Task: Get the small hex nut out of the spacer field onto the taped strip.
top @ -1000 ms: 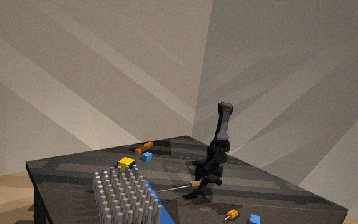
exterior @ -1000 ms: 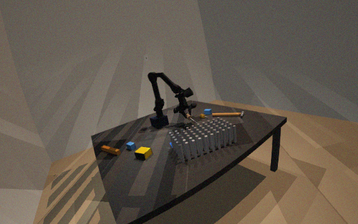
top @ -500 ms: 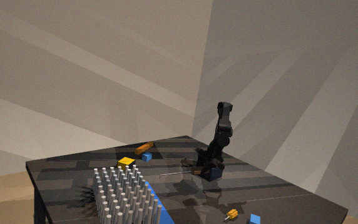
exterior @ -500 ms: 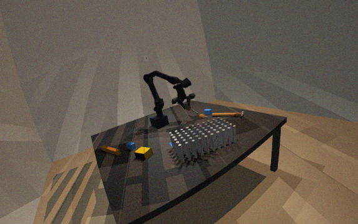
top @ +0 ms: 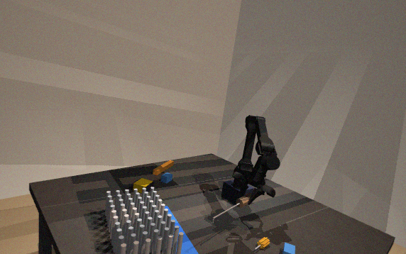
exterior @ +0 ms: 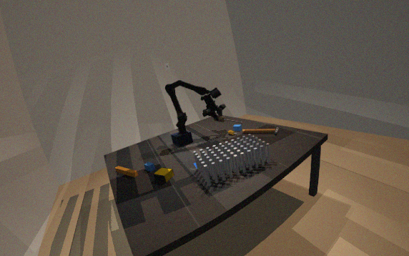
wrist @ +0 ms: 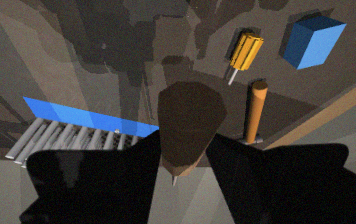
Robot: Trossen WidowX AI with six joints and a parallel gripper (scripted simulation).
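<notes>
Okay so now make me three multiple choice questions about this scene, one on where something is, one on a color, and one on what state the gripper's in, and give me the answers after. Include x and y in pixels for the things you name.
1. Where does the hammer lie?
A. Among the spacers
B. Beyond the spacers, near a blue block
C. Beside the yellow block

2. What color is the taped strip?
A. Blue
B. Red
C. Green

3. What state is the gripper in?
A. Open and holding nothing
B. Shut on the screwdriver
C. Shut on a tool with a brown handle

Answers:
1. B: the hammer (exterior: 259,131) (wrist: 256,112) lies past the spacers (exterior: 232,157), with a blue block (exterior: 237,127) (wrist: 315,42) close by.
2. A: the strip (top: 181,230) (wrist: 90,116) beside the spacers shows bright blue.
3. C: the gripper (top: 247,201) (wrist: 182,134) has the brown-handled tool (top: 243,202) (wrist: 190,117) between its fingers.
</notes>
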